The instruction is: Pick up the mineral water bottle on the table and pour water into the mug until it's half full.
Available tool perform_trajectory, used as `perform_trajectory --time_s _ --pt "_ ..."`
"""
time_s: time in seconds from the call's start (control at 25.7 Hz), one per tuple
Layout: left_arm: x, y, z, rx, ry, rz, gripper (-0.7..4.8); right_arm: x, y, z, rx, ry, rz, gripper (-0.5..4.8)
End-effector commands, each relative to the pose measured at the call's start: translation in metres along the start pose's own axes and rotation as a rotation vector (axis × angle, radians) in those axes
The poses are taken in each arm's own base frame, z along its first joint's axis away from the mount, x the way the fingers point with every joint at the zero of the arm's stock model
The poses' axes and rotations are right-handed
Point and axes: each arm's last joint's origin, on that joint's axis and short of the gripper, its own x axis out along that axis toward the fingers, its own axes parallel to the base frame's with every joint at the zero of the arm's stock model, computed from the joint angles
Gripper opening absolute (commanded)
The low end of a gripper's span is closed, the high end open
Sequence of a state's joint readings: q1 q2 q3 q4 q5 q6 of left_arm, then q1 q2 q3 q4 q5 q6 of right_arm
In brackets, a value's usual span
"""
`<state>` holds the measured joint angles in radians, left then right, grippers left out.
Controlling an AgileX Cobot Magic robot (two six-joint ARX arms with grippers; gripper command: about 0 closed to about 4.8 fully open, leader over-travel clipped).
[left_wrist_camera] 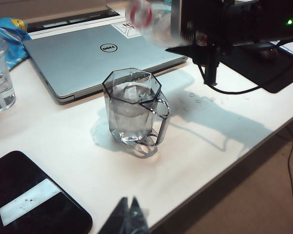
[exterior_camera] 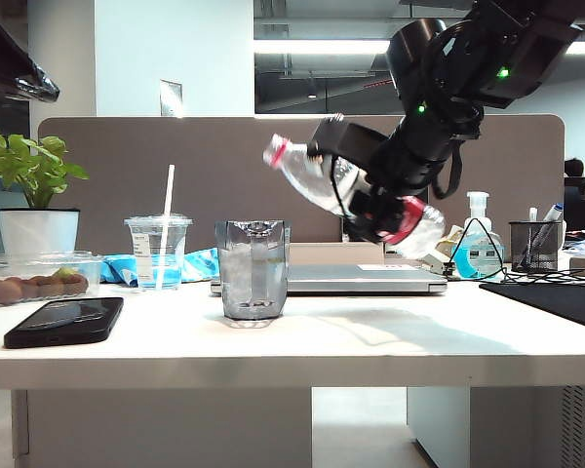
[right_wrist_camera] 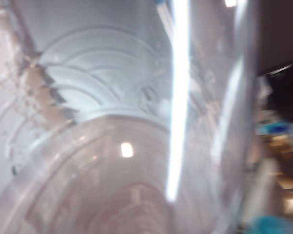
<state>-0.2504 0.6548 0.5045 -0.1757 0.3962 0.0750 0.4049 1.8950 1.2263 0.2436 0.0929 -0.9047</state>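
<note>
On the white surface stand one mug with water inside, one lidded cup with a straw, one laptop and one black phone. Above, right of the mug, the right pincer grips the one mineral water bottle, tilted, mouth towards the left. The left pincer waits at the near edge; it is shut. Behind is an office partition.

Bright overhead office light; soft shadows on the counter; right wrist view blurred, streaked with glare
</note>
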Motion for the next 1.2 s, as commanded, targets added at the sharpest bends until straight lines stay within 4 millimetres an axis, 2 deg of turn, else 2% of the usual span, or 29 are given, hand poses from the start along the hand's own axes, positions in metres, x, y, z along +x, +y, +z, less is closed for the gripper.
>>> perform_trajectory --time_s 0.04,0.27,0.31,0.43,0.5,0.74,0.78,0.82,0.89,0.93,1.05,1.2 --pt "-0.001 0.0 0.003 0.012 -0.019 0.003 -0.05 -0.004 -0.004 0.007 0.353 -0.097 0.047 2.19" --pt "-0.001 0.0 0.003 0.012 -0.019 0.003 -0.05 -0.01 0.016 -0.008 0.617 -0.282 -0.019 2.14" --pt "-0.001 0.0 0.003 0.012 -0.019 0.003 -0.05 -0.015 0.025 -0.016 0.701 -0.335 -0.036 2.14" --pt "-0.001 0.0 0.003 0.012 -0.02 0.003 -0.05 -0.019 0.039 -0.028 0.781 -0.395 -0.064 2.14" --pt "-0.001 0.0 0.003 0.015 -0.02 0.003 -0.05 -0.017 0.055 -0.04 0.864 -0.446 -0.073 2.15" --pt "-0.001 0.0 0.003 0.038 -0.018 0.003 -0.05 -0.006 0.071 -0.052 0.927 -0.43 -0.048 2.16" --pt "-0.001 0.0 0.003 0.037 -0.018 0.003 -0.05 -0.006 0.072 -0.052 0.927 -0.421 -0.045 2.43" --pt "-0.001 0.0 0.003 0.037 -0.019 0.003 -0.05 -0.006 0.072 -0.052 0.926 -0.422 -0.045 2.95" --pt "-0.001 0.0 0.004 0.039 -0.022 0.004 -0.05 -0.006 0.071 -0.052 0.926 -0.424 -0.046 4.47" --pt "-0.001 0.0 0.005 0.045 -0.036 0.005 -0.05 -0.006 0.072 -0.052 0.926 -0.421 -0.044 4.79" --pt "-0.003 0.0 0.012 0.072 -0.102 0.017 -0.05 -0.009 0.073 -0.053 0.926 -0.418 -0.041 4.79" --pt "-0.018 -0.002 0.017 0.091 -0.167 0.146 -0.05 -0.032 0.075 -0.059 0.895 -0.393 -0.059 4.79"
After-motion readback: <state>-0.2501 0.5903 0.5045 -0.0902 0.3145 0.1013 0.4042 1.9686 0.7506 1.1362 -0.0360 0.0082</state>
